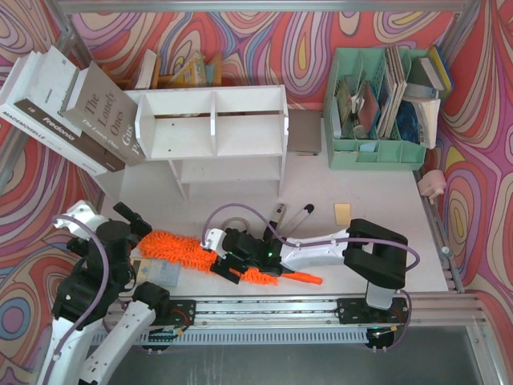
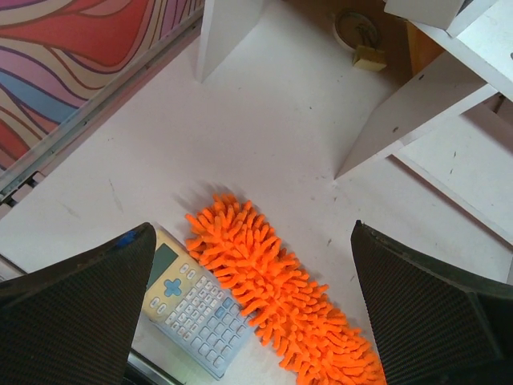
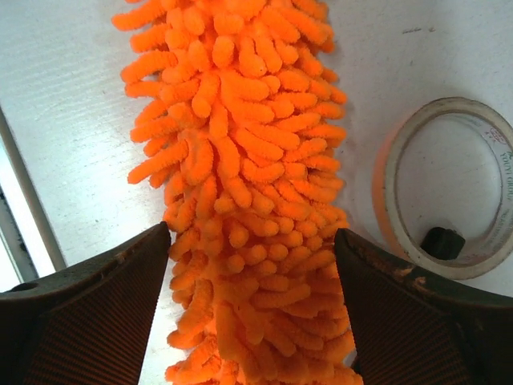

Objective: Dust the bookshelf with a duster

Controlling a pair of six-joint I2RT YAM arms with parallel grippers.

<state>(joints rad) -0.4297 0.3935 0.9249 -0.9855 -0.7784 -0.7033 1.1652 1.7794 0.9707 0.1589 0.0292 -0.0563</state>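
The duster point(image 1: 188, 250) lies flat along the near edge of the table point(image 1: 377, 200), just in front of the arms' bases, with its thin handle point(image 1: 303, 278) pointing right. The right gripper point(image 3: 252, 297) is low over the fluffy head near the handle end. Its jaws are wide open, with one finger on each side of the pile and not pinching it. This looks like the line-up for a grasp, since the soft head gives more to hold than the thin handle. The left gripper point(image 2: 250, 241) hangs open over the duster's far-left tip and holds nothing; it seems to be waiting or ready to steady that end. A calculator point(image 2: 188, 309) sits just beside the duster on its near side, close enough to be nudged during a lift. A tape roll point(image 3: 449, 188) lies just beyond the head, and two pens point(image 1: 292, 216) lie near it. Farther back the shelf point(image 1: 212, 132) stands upright and untouched, well apart from the duster, so dusting has not begun. Books point(image 1: 68, 108) lean at its left, and an organiser point(image 1: 377, 152) stands at its right.
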